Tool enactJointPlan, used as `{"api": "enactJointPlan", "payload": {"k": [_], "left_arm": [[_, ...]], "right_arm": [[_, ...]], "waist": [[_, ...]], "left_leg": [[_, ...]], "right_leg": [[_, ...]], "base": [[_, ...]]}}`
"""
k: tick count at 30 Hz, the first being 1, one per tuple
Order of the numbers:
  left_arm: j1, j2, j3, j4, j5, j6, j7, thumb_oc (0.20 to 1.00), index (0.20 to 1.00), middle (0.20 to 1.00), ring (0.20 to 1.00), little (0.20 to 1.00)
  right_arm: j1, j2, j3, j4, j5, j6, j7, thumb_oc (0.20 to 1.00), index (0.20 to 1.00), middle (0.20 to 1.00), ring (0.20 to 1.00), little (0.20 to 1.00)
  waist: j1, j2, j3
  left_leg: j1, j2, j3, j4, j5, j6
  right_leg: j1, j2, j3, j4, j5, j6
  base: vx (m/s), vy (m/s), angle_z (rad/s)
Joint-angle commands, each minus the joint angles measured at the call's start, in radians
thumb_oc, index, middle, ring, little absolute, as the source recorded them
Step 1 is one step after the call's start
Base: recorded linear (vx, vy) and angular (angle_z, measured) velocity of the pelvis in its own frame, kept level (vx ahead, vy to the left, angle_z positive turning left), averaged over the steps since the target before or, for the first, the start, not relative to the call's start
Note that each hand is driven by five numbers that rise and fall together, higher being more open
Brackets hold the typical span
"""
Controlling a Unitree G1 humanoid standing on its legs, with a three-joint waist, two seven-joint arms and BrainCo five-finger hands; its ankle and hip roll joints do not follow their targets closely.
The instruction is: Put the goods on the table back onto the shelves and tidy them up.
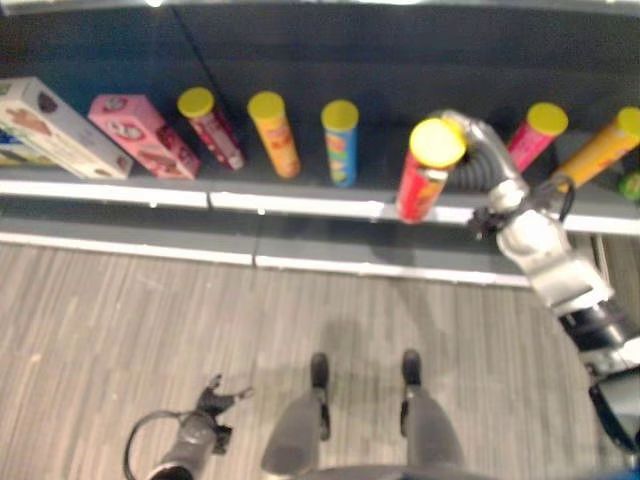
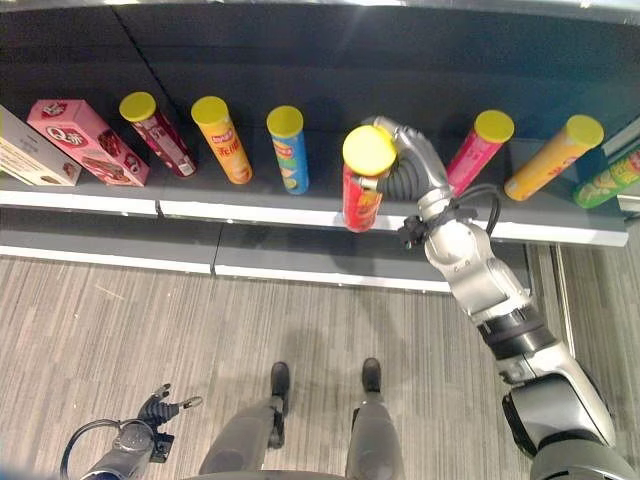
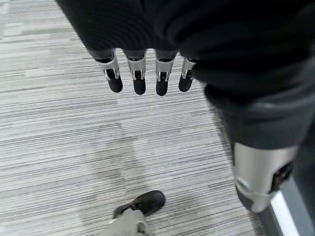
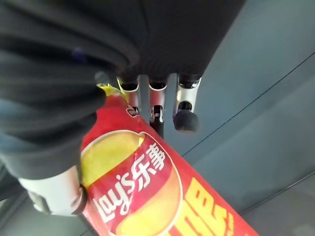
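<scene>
Red chip can [image 2: 362,190] with the yellow lid is held up over the front edge of the dark shelf [image 2: 300,212], roughly 12 o'clock from me, tilted a bit. My right hand [image 2: 397,165] has its fingers wrapped round the can's upper part. Blue can [image 2: 288,148] is at 11, pink can [image 2: 476,150] at 1. My left hand [image 3: 142,73] hangs low at 7 over the striped floor [image 3: 74,147], fingers relaxed and straight

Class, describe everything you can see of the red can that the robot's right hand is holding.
The red can is a tall tube with a yellow lid and a yellow chip picture on its glossy side. It is held roughly upright over the front edge of the dark shelf, between the blue can and a pink one. The right hand is curled round it.
</scene>
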Motion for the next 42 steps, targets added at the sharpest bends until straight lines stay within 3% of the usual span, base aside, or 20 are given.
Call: {"api": "enactJointPlan", "payload": {"k": [1,4,8,33,42], "left_arm": [[-0.015,0.046,0.002,0.02,-0.025,-0.01,0.034,1.0,1.0,1.0,1.0,1.0],[-0.019,0.037,-0.002,0.027,-0.051,-0.014,0.038,1.0,1.0,1.0,1.0,1.0],[-0.021,0.027,-0.006,0.023,-0.073,-0.019,0.043,1.0,1.0,1.0,1.0,1.0],[-0.058,0.011,-0.044,-0.023,-0.16,-0.059,0.07,1.0,1.0,1.0,1.0,1.0],[-0.065,-0.001,-0.06,-0.015,-0.168,-0.062,0.074,1.0,1.0,1.0,1.0,1.0]], "right_arm": [[-0.121,-0.011,-0.025,-0.042,-0.027,-0.035,-0.088,0.2,0.2,0.2,0.2,0.2],[-0.193,-0.031,-0.007,-0.001,-0.061,-0.024,-0.124,0.2,0.2,0.2,0.2,0.2],[-0.277,-0.036,0.015,0.048,-0.091,-0.012,-0.158,0.2,0.2,0.2,0.2,0.2],[-0.553,-0.111,0.133,0.355,-0.11,0.037,-0.287,0.2,0.2,0.2,0.2,0.2],[-0.594,-0.119,0.158,0.413,-0.109,0.05,-0.31,0.2,0.2,0.2,0.2,0.2]], "waist": [[0.017,-0.013,0.015],[0.018,0.025,0.035],[0.022,0.051,0.045],[0.043,0.122,0.102],[0.05,0.132,0.106]], "left_leg": [[-0.036,-0.018,-0.048,0.091,-0.126,-0.033],[-0.076,-0.015,-0.058,0.087,-0.106,-0.042],[-0.104,-0.014,-0.057,0.08,-0.092,-0.045],[-0.15,-0.007,-0.047,0.009,-0.034,-0.067],[-0.154,-0.005,-0.05,-0.011,-0.025,-0.069]], "right_leg": [[-0.088,0.028,0.054,0.03,0.01,0.003],[-0.137,0.032,0.032,0.063,-0.006,-0.006],[-0.182,0.036,0.023,0.094,-0.015,-0.011],[-0.292,0.035,0.005,0.161,-0.036,-0.008],[-0.314,0.039,0.0,0.178,-0.043,-0.008]], "base": [[-0.09,-0.119,0.05],[-0.07,-0.08,0.19],[-0.03,-0.035,0.23],[0.0,-0.012,0.04],[0.0,0.0,0.0]]}}
